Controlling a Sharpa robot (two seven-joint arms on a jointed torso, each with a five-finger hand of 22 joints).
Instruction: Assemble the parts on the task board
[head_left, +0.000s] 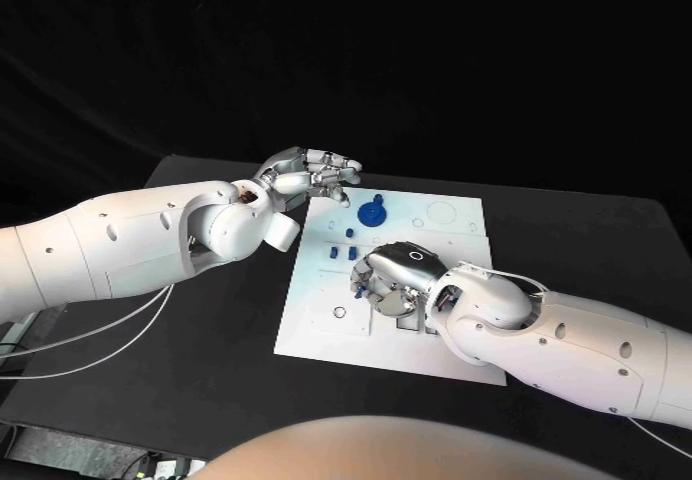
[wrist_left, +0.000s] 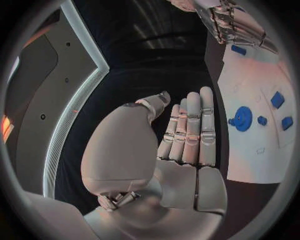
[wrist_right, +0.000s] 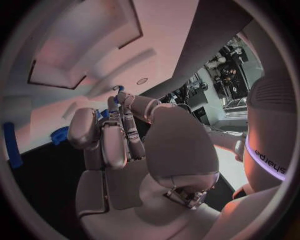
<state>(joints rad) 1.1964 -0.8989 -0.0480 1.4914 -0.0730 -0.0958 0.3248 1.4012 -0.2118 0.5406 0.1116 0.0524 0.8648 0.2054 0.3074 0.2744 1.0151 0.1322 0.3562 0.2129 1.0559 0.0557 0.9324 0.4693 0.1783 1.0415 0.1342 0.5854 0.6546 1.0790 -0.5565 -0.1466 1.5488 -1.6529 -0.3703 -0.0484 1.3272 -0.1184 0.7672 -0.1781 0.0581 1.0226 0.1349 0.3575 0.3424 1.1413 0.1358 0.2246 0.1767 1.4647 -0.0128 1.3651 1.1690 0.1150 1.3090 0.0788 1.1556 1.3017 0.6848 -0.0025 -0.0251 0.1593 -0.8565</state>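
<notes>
The white task board (head_left: 325, 325) lies in the middle of the black table. A round blue part (head_left: 374, 212) sits near its far edge, with small blue parts (head_left: 335, 253) beside it. My right hand (head_left: 397, 275) is down over the board's middle. In the right wrist view its thumb and a fingertip meet on a small blue part (wrist_right: 117, 89). My left hand (head_left: 310, 175) hovers at the board's far left corner, holding nothing. In the left wrist view its fingers (wrist_left: 190, 127) are straight and side by side, next to the round blue part (wrist_left: 242, 118).
Black table (head_left: 188, 370) surrounds the board on all sides. White cables (head_left: 87, 340) hang under my left arm at the table's left edge. More small blue parts (wrist_left: 277, 100) lie on the board nearer to me than the round one.
</notes>
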